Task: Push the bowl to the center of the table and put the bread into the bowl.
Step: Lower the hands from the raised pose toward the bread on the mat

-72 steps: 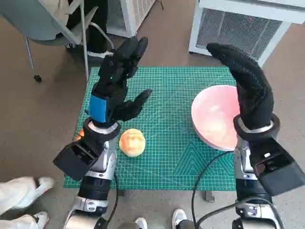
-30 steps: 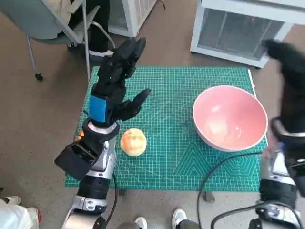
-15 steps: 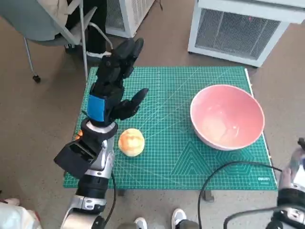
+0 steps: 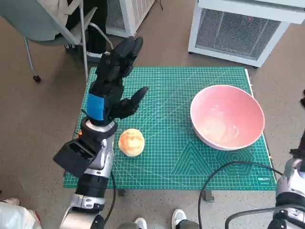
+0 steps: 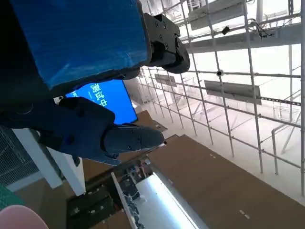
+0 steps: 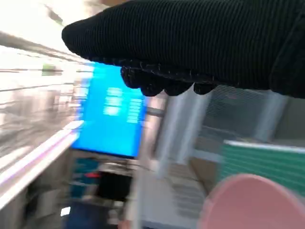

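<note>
Two things of mine to deal with, and a third thing mostly hidden behind my left arm, sit on the green cutting mat (image 4: 176, 143) that covers the worktop; the pink bowl (image 4: 227, 123) stands toward my right edge of the mat, well off its middle, and the round bread roll (image 4: 131, 142) lies on the mat toward my left, well apart from the bowl; the bowl holds nothing. My left hand (image 4: 114, 78) is raised above the left part of the mat, beyond the roll and not touching it; its fingers (image 4: 127, 51) are stretched out and spread, with the thumb jutting toward the bowl, and they hold nothing. My right hand (image 6: 200, 43) is out past the right edge of the head view; the right wrist view shows the knitted glove as a dark band, blurred, with the bowl's pink rim (image 6: 248, 200) and a strip of green mat below it; whether those fingers are apart or curled I cannot tell. A grey chair (image 4: 52, 24) and a white vented cabinet (image 4: 238, 28) stand on the floor beyond the worktop.
</note>
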Tool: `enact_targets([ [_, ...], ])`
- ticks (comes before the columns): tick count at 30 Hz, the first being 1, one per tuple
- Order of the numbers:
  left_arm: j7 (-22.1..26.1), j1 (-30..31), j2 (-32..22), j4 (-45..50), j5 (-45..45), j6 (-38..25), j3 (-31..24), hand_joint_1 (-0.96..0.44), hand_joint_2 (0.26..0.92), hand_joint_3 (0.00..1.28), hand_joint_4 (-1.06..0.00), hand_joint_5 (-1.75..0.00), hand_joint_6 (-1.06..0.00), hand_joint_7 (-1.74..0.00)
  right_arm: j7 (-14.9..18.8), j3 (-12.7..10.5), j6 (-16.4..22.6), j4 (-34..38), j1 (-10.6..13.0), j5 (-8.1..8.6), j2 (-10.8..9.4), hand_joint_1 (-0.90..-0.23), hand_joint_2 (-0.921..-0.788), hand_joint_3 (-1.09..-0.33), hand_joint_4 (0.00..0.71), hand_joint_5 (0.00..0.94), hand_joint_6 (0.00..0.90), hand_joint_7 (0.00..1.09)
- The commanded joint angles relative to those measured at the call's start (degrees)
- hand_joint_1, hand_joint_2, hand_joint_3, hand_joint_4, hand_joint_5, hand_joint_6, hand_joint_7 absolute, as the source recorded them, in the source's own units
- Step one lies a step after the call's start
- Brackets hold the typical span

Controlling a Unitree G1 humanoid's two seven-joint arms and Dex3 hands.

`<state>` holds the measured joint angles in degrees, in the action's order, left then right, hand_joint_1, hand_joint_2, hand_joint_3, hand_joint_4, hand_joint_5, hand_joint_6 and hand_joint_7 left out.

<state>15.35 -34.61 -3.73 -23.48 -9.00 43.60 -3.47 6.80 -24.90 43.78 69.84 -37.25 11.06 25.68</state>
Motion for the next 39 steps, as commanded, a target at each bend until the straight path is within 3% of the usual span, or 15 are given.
enact_targets([
  [1,-0.2,-0.2,-0.6,0.9,0.1,0.0,-0.4,-0.4,0.921,0.36,-0.34,0.0,-0.19,-0.45,-0.1,-0.5,-6.2,3.4,-0.9,0.91,-1.7,-0.466,-0.921,-0.839,0.183,0.005,0.187,0.12],
  [4,-0.3,-0.1,-0.9,1.2,0.2,0.0,-0.5,-0.4,0.921,0.36,-0.34,0.0,-0.19,-0.45,-0.1,-0.9,-8.8,4.2,-1.8,1.46,-2.5,-0.456,-0.921,-0.829,0.184,0.004,0.203,0.12],
  [16,-0.9,1.6,-2.3,3.1,0.8,-0.2,-1.6,-0.4,0.921,0.36,-0.35,0.0,-0.2,-0.45,-1.2,0.0,-16.2,5.7,-5.2,0.09,-6.8,-0.495,-0.921,-0.826,0.165,0.003,0.2,0.1],
  [20,-1.3,2.2,-2.6,3.8,1.0,-0.3,-1.9,-0.4,0.921,0.36,-0.35,0.0,-0.21,-0.43,-2.0,0.9,-17.1,5.9,-6.3,-0.87,-8.1,-0.519,-0.921,-0.834,0.186,0.012,0.225,0.1],
  [28,-2.6,4.3,-3.2,5.7,1.8,-0.3,-2.4,-0.41,0.921,0.35,-0.35,0.0,-0.24,-0.38,-2.0,1.2,-19.1,6.2,-9.0,-1.02,-10.9,-0.505,-0.921,-0.842,0.217,0.017,0.253,0.1],
  [39,-4.6,7.9,-4.5,8.9,3.1,-0.4,-4.0,-0.44,0.921,0.34,-0.36,0.0,-0.31,-0.25,-1.4,2.7,-19.9,6.3,-12.1,-2.73,-14.1,-0.513,-0.921,-0.833,0.224,0.011,0.256,0.09],
])
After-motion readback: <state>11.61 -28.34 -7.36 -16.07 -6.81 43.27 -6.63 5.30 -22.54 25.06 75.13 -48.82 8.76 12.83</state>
